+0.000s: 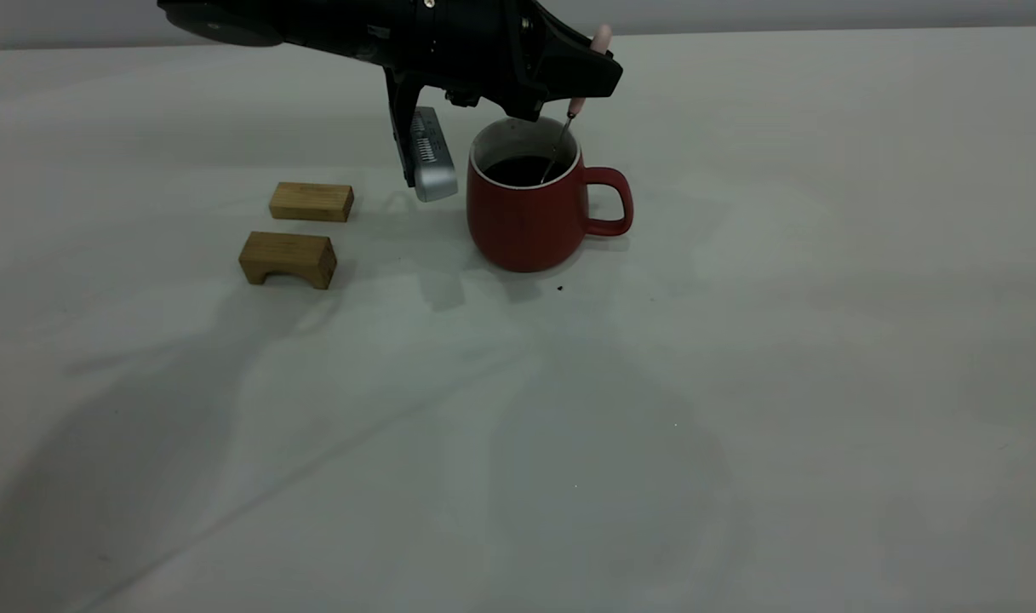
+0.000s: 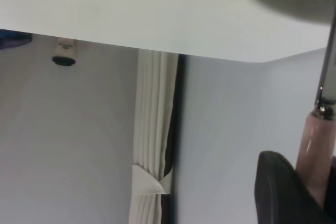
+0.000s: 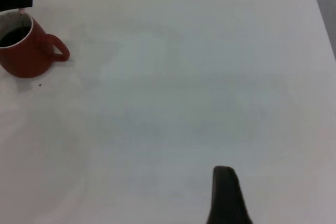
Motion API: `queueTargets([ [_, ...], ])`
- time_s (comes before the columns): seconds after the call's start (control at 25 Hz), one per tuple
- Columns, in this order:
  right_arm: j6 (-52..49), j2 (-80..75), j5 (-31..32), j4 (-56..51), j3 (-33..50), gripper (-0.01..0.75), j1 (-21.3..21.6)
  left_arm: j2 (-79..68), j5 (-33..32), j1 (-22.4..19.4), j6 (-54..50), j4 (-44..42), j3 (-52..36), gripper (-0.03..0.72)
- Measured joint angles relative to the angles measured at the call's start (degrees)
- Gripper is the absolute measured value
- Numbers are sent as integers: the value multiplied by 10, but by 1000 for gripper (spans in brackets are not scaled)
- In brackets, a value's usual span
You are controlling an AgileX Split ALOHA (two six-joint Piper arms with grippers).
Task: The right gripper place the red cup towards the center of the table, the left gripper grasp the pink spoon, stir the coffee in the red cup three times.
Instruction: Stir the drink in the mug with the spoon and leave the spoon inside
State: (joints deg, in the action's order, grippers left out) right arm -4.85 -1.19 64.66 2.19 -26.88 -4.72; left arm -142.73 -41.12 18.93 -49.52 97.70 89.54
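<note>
Pinched between the left gripper's (image 1: 587,72) fingers, the pink spoon (image 1: 569,128) hung tilted, its grey metal neck dipping into the coffee (image 1: 522,169). The red cup (image 1: 530,213) (rounded, matte, white inside) stood upright on the table (image 1: 739,383), handle pointing away from the two wooden blocks (image 1: 300,230) lying close together on its other side. Wide bare surface spread in front of the cup and past its handle. Of the right gripper (image 3: 227,195), far from the cup, one dark finger showed; its spread could not be told.
</note>
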Motion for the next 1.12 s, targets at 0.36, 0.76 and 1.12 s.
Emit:
queueTargets([
  [0.36, 0, 0, 0, 0, 0, 555, 0, 0, -14, -5, -1, -51, 0, 165],
  [0.76, 0, 0, 0, 0, 0, 555, 0, 22, -28, -8, 55, -179, 0, 459],
  [1.12, 0, 0, 0, 0, 0, 555, 0, 146, -89, -8, 248, -491, 0, 459],
])
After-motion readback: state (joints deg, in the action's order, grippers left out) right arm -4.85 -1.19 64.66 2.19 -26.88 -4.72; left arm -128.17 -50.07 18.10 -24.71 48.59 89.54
